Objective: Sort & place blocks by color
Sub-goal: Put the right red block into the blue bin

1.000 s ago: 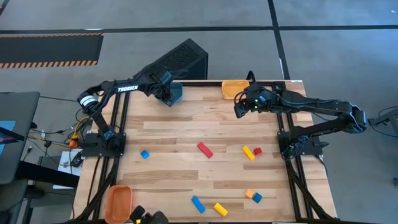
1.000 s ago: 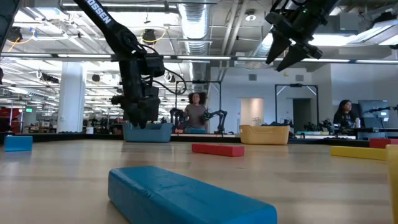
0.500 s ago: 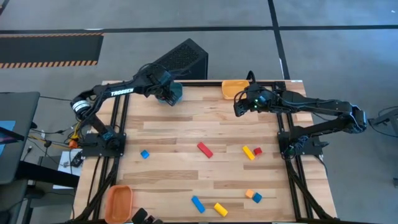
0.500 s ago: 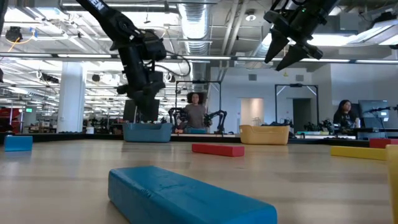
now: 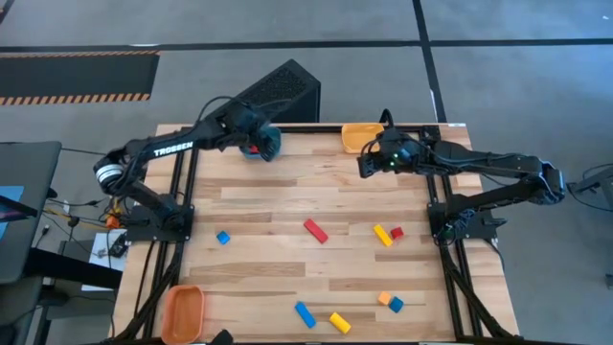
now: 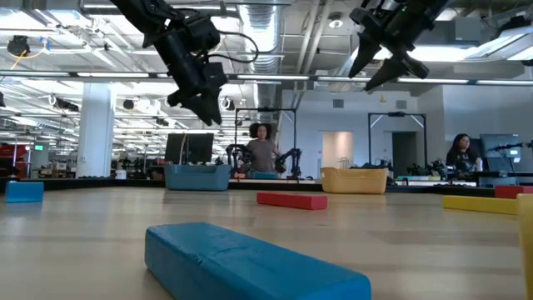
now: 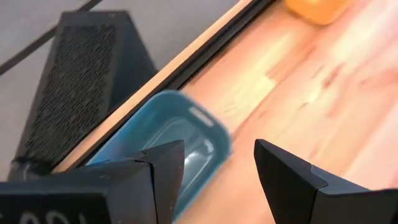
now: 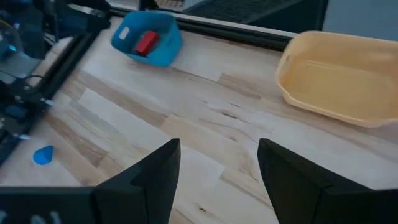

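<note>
My left gripper (image 5: 257, 140) hangs open and tipped over the blue bin (image 7: 180, 134) at the table's far edge, well above it (image 6: 204, 93). A red block (image 8: 145, 42) lies inside that bin. My right gripper (image 5: 368, 164) is open and high over the table (image 6: 379, 62), near the yellow bin (image 8: 339, 74). On the table lie a red bar (image 5: 315, 230), a yellow bar (image 5: 382, 235), a red cube (image 5: 397, 232), a blue cube (image 5: 222, 237), an orange block (image 5: 384, 299), a blue block (image 5: 396, 305), a blue bar (image 5: 305, 313) and another yellow bar (image 5: 339, 322).
An orange bin (image 5: 184, 311) sits at the near left corner. A black box (image 7: 81, 81) stands just beyond the far edge behind the blue bin. Bare wood lies between the two far bins and the blocks. People show in the room behind the table.
My left gripper has risen out of the blue bin, going well above its rim, and has tipped to a slant as it went up. The bin has stayed in place.
</note>
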Tool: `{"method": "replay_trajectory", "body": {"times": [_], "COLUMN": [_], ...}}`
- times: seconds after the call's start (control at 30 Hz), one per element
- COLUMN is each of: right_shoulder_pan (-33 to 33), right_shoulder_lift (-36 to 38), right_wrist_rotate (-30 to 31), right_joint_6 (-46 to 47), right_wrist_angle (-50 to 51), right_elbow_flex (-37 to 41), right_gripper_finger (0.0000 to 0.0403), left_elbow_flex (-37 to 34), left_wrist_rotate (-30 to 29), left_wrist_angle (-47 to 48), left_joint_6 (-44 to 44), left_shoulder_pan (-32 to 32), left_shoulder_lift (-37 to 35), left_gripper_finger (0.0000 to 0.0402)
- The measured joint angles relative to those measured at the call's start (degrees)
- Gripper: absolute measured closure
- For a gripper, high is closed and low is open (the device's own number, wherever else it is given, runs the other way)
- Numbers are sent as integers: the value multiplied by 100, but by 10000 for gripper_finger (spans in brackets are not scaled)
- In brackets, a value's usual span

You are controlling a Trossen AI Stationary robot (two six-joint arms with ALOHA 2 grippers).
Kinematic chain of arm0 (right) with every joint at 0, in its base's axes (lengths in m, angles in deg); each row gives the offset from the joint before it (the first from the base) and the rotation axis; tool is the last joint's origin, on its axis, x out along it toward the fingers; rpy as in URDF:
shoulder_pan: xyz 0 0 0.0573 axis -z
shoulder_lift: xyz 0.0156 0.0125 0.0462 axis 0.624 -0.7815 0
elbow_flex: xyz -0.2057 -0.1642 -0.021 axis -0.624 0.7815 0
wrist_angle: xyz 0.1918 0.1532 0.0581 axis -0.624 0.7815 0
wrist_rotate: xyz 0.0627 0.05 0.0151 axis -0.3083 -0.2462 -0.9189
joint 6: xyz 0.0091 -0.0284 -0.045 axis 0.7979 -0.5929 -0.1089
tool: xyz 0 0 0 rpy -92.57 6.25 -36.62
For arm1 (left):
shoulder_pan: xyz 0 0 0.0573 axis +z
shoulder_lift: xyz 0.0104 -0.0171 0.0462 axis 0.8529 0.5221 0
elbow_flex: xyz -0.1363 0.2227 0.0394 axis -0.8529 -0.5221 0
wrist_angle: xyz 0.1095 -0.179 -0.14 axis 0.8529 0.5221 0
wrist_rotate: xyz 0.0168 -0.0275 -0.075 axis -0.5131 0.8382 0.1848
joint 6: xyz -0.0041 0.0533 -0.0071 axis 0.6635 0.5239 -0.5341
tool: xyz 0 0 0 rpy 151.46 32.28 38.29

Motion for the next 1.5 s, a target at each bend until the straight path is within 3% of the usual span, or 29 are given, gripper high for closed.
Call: {"method": "replay_trajectory", "body": {"times": [0.27, 0.43, 0.6, 0.87, 1.07, 1.23, 1.5], "right_shoulder_pan": [-90, -195, -491, -1059, -1139, -1256, -1792], "right_shoulder_lift": [37, 93, 101, 66, 117, 108, 106], "right_wrist_rotate": [-56, -138, 133, 1019, 884, 733, 755], "right_joint_6": [8, 48, 129, 303, 257, 87, -569], "right_wrist_angle": [-6, 1002, 1934, 3182, 3323, 3301, 3301], "right_elbow_flex": [-5, -444, -754, -748, -748, -745, -745], "right_gripper_finger": [163, 163, 163, 163, 163, 163, 163], "left_elbow_flex": [0, 0, 4, 4, -2, 0, 12], "left_wrist_rotate": [498, 638, 1380, 1140, 1124, 1593, 1313], "left_wrist_angle": [-109, -285, -335, -328, -435, -735, -1375], "left_joint_6": [33, 31, -143, -876, -1187, -1170, -1348], "left_shoulder_pan": [-294, -417, -577, -1304, -2013, -2550, -3479], "left_shoulder_lift": [-29, -29, 77, 619, 790, 788, 1081], "left_gripper_finger": [218, 218, 218, 232, 256, 276, 304]}}
